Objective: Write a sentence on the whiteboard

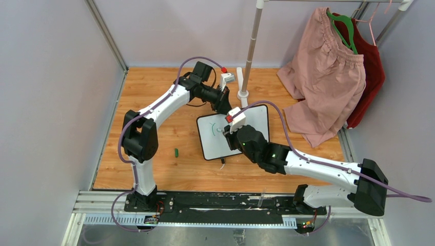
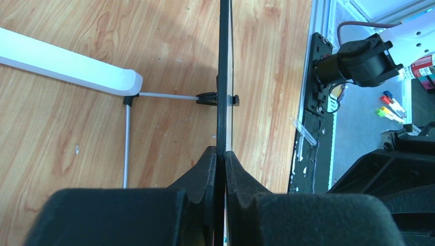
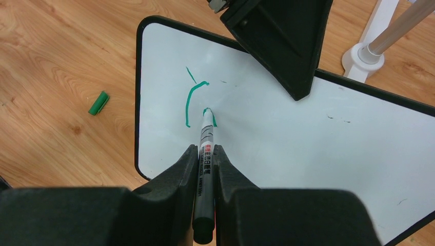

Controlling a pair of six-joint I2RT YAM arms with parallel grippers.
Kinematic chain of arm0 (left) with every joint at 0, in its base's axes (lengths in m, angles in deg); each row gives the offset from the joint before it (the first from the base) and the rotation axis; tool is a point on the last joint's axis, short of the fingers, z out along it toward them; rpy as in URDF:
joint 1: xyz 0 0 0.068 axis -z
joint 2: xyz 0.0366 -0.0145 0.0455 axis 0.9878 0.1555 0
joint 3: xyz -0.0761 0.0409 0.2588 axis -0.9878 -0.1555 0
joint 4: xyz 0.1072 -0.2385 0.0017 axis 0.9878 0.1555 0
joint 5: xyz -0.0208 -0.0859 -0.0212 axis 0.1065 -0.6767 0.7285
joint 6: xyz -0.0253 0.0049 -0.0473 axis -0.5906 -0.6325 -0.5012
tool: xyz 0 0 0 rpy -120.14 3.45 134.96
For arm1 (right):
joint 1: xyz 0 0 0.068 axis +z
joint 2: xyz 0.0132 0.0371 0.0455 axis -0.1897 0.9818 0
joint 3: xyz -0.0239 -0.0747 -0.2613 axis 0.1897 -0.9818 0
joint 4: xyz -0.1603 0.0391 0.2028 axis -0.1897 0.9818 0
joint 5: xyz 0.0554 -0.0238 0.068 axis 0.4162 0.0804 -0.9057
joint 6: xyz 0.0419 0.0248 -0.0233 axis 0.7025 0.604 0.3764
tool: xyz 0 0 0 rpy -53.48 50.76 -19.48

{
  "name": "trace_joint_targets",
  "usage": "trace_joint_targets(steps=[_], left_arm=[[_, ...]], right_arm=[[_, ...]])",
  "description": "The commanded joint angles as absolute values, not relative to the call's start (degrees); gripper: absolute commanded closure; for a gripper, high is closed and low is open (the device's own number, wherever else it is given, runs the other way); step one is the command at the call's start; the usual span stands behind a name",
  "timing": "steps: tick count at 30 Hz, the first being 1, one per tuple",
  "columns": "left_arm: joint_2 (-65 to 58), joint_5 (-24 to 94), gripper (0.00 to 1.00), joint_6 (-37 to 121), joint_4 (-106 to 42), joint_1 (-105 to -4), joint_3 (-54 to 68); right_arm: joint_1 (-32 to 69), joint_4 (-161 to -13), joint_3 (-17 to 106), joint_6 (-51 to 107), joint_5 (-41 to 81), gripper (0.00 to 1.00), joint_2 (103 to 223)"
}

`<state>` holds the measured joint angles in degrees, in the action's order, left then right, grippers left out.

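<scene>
On the wooden tabletop (image 1: 169,169), between the two arms:

- Rack pole (image 1: 251,46) at the far edge; pink shorts (image 1: 323,77) and a red garment (image 1: 372,72) hang at far right, the shorts' hem draping onto the wood.
- Board (image 1: 210,146) lies mid-tabletop, turned a little askew, its far edge near the pole's white base. Whether it lies quite flat, cannot tell.
- Left hand (image 1: 224,105) reaches in from the far side and is clenched on the board's far rim. Its wrist view shows the rim (image 2: 223,77) edge-on, pinched between both fingers (image 2: 208,169), with one small black foot further along the rim.
- Right hand (image 3: 205,148) hangs over the board's left half, near side, clenched on a marker (image 3: 206,128). The barrel runs out between the fingers, nib down on the white face.
- Strokes (image 3: 189,102): a few green marks only, a long curve and a short tick above it, just left of the nib. No full letter readable.
- Green cap (image 3: 98,103) lies on the wood left of the board, apart from it and from both hands.
</scene>
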<state>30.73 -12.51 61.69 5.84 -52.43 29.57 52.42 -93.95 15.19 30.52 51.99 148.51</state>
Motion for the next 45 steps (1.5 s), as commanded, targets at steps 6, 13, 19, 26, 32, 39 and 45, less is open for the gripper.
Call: trace_joint_targets(steps=[6, 13, 19, 26, 32, 39, 45], left_arm=[[29.3, -12.0, 1.00, 61.9, 6.3, -52.0, 28.3], [29.1, -11.8, 1.00, 61.9, 6.2, -52.1, 28.3], [28.9, -11.6, 1.00, 61.8, 6.2, -52.1, 28.3], [28.7, -11.7, 1.00, 61.8, 6.2, -52.0, 28.1], [28.5, -11.6, 1.00, 61.7, 6.0, -52.0, 28.0], [28.5, -11.6, 1.00, 61.6, 6.0, -52.0, 28.0], [28.4, -11.7, 1.00, 61.6, 6.0, -52.0, 27.9]], right_arm=[[51.4, -95.4, 16.6, 30.3, 50.9, 1.00, 149.9], [51.4, -94.6, 16.2, 30.3, 52.5, 1.00, 146.0], [51.2, -93.5, 16.0, 28.4, 55.2, 1.00, 143.0], [50.4, -93.5, 15.7, 28.8, 54.8, 1.00, 143.9], [50.4, -93.6, 15.6, 29.2, 53.8, 1.00, 144.7], [50.4, -93.7, 14.6, 29.8, 52.6, 1.00, 144.6], [50.4, -93.5, 14.4, 30.1, 52.4, 1.00, 145.2]])
